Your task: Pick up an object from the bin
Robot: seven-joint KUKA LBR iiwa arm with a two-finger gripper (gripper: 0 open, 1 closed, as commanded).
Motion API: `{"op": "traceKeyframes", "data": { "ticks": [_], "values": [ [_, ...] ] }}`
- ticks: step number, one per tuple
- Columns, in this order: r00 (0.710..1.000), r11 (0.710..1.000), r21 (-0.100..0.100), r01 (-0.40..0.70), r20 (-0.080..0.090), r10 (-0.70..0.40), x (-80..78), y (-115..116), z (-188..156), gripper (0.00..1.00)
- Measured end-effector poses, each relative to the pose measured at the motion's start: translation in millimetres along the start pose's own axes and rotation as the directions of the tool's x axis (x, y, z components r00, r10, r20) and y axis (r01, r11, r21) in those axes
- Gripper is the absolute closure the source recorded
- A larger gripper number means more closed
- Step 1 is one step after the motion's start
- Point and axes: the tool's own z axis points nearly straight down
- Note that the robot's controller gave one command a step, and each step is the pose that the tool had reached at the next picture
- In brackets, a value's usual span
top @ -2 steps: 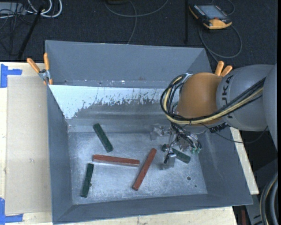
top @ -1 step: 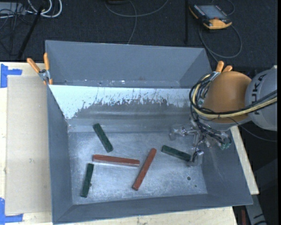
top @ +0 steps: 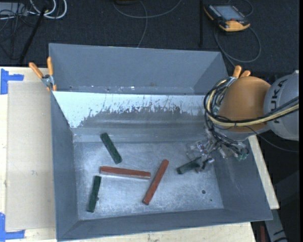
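Tool point(top: 201, 158), grip impossible to tell, beside a short dark bar point(top: 187, 169); arm point(top: 285, 110) lettered "KU".

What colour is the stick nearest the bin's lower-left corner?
Dark green flat stick, clearest in the camera view.

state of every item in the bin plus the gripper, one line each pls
back-left green stick: flat on the bin floor, diagonal, touching nothing.
brown stick: flat, diagonal, mid-bin.
red stick: flat, crosswise, right end close to the brown stick; contact unclear.
front-left green stick: flat, nearly upright in the view, apart from the rest.
gripper: low in the bin's right part, clear of all four sticks.
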Motion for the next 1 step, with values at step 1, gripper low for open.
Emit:
{"op": "traceKeyframes", "data": {
  "ticks": [1],
  "values": [
    [0.999, 0.999, 0.005, -0.045, 0.007, 0.045, 8.9, -3.5, -154.1, 1.00]
  ]
}}
